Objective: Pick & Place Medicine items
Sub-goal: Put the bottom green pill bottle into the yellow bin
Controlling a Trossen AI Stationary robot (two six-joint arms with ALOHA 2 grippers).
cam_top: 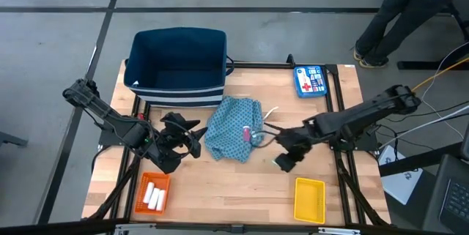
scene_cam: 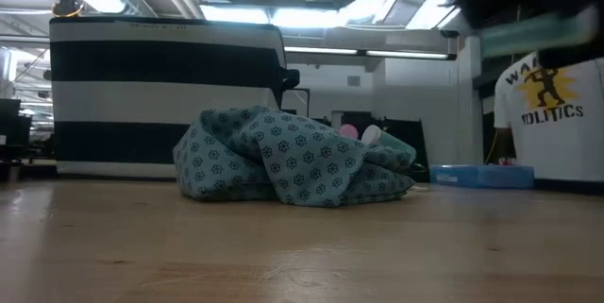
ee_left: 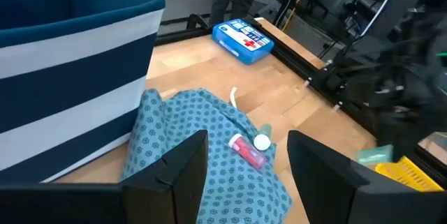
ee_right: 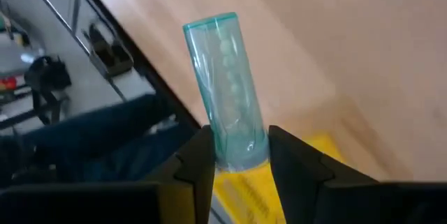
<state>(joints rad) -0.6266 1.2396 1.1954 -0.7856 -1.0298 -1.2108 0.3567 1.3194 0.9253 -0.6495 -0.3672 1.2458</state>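
The right gripper (ee_right: 241,161) is pinching a pale green tube (ee_right: 225,88) by one end, the tube's long axis running straight out ahead of the fingers. In the high view the right gripper (cam_top: 287,156) is hanging over bare wood right of the teal cloth (cam_top: 233,127), with the yellow tray (cam_top: 308,199) lying nearer and slightly to the right of it. That is the relation the coming move is turning on: the tray is close, and the right arm is plainly the nearer one, so a short carry toward the near edge is probably what remains.

The left gripper (cam_top: 178,141) is waiting just left of the cloth with its fingers spread and nothing between them. On the cloth a pink-red piece (ee_left: 247,151) is lying beside a white cap (ee_left: 262,142), and an orange tray (cam_top: 154,192) at the near left is already holding what look like white tubes (cam_top: 153,196).
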